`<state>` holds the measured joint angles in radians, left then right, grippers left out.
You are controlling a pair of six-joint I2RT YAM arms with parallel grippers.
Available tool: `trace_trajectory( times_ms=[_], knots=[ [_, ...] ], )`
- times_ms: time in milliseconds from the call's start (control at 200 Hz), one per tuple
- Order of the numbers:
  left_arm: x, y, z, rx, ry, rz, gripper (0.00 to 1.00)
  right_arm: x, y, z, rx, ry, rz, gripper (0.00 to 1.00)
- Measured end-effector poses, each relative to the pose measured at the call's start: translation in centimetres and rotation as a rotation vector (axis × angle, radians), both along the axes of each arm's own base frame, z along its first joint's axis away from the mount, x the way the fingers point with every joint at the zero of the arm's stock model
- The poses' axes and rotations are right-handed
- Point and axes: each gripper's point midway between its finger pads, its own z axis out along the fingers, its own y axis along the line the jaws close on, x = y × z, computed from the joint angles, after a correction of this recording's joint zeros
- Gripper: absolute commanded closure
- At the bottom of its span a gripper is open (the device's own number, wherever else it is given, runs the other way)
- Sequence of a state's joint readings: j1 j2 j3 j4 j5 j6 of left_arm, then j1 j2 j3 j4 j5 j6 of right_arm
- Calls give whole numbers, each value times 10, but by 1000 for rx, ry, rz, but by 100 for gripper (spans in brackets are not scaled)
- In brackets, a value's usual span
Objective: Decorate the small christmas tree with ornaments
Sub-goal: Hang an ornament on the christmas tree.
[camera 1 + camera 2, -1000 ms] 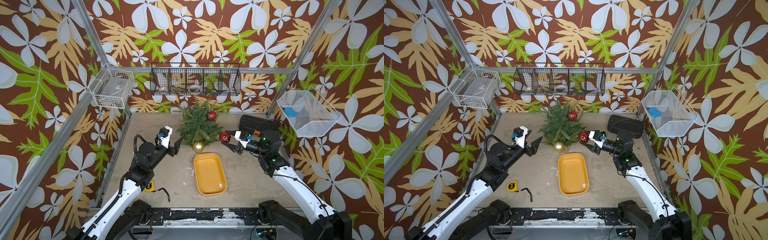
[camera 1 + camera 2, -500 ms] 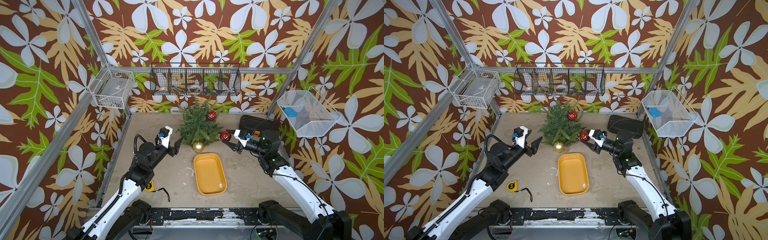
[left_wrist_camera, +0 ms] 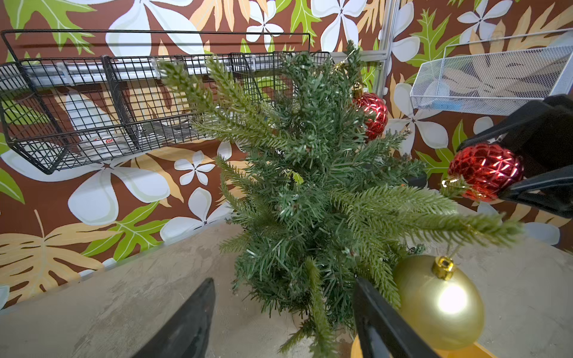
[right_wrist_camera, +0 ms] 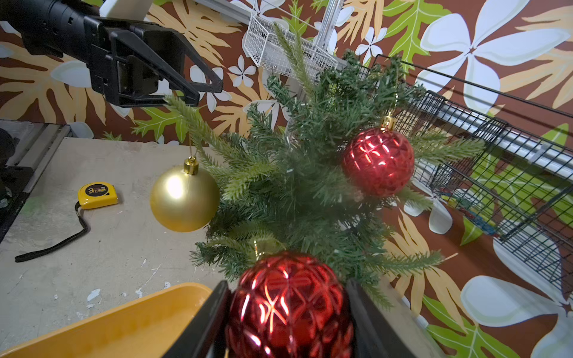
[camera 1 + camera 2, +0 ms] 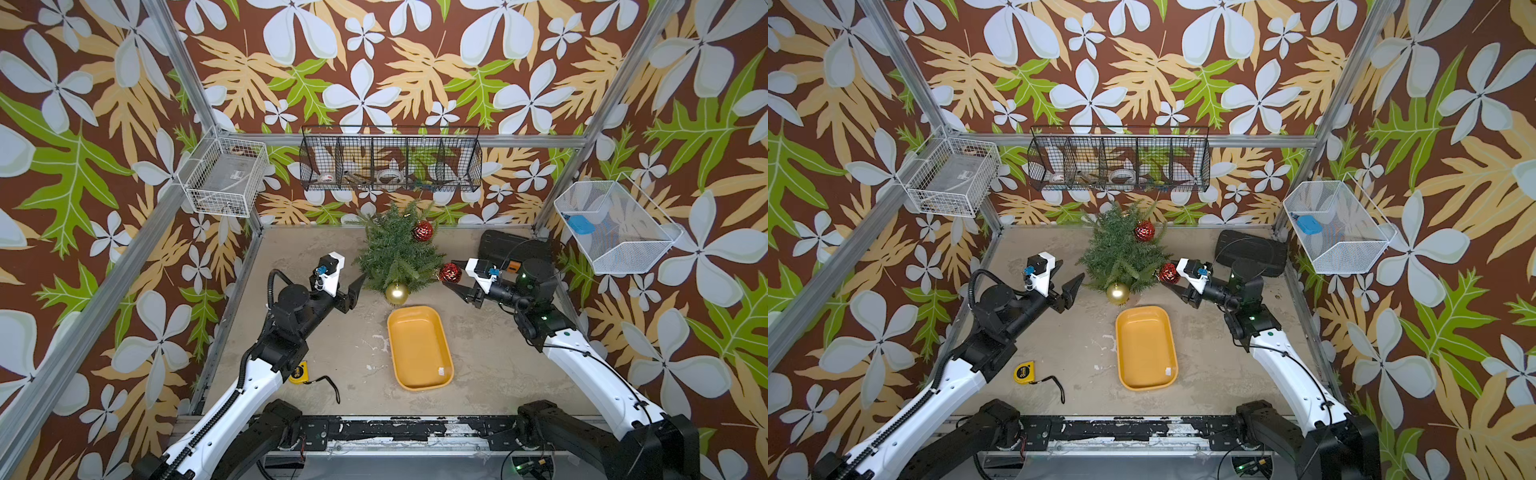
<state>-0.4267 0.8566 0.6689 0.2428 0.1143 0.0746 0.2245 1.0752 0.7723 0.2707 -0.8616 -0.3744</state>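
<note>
One tape measure [image 4: 97, 194] marked 3, left claw [image 3: 283, 282] apart, right claw [image 4: 287, 283] clamped on red ornament [image 4: 290, 310]

Hardly anything differs: the right gripper [image 5: 449, 274], clamped on the faceted glittery red bauble [image 5: 451, 272] at the small dark green fir's [image 5: 395, 257] 3 o'clock side, shifts only a trace toward the branches.

Bare bench [image 5: 353, 340] lies open between the left arm [image 5: 249, 386] and the yellow tray [image 5: 419, 349], except a tape measure [image 5: 1023, 372] beside that arm. The tree [image 5: 395, 257] fills the back middle, its gold bauble [image 5: 397, 293] hanging toward the tray. A red bauble [image 5: 450, 273] clamped in the right fingers [image 4: 204, 328] closes its right flank; a black case [image 5: 515, 249] fills the back right corner.
</note>
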Motion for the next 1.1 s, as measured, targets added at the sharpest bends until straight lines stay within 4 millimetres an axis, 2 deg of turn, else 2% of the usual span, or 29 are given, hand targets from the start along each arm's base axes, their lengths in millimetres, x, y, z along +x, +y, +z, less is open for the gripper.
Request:
trace_trajectory(
  times_ms=[435, 701, 1096],
  knots=[
    [0, 2, 1, -10, 3, 3, 29, -18, 8, -2, 7, 10, 84, 60],
    [0, 2, 1, -16, 8, 1, 29, -19, 9, 0, 13, -5, 99, 60],
    [2, 1, -3, -15, 19, -8, 29, -13, 15, -16, -17, 55, 89, 59]
  ],
)
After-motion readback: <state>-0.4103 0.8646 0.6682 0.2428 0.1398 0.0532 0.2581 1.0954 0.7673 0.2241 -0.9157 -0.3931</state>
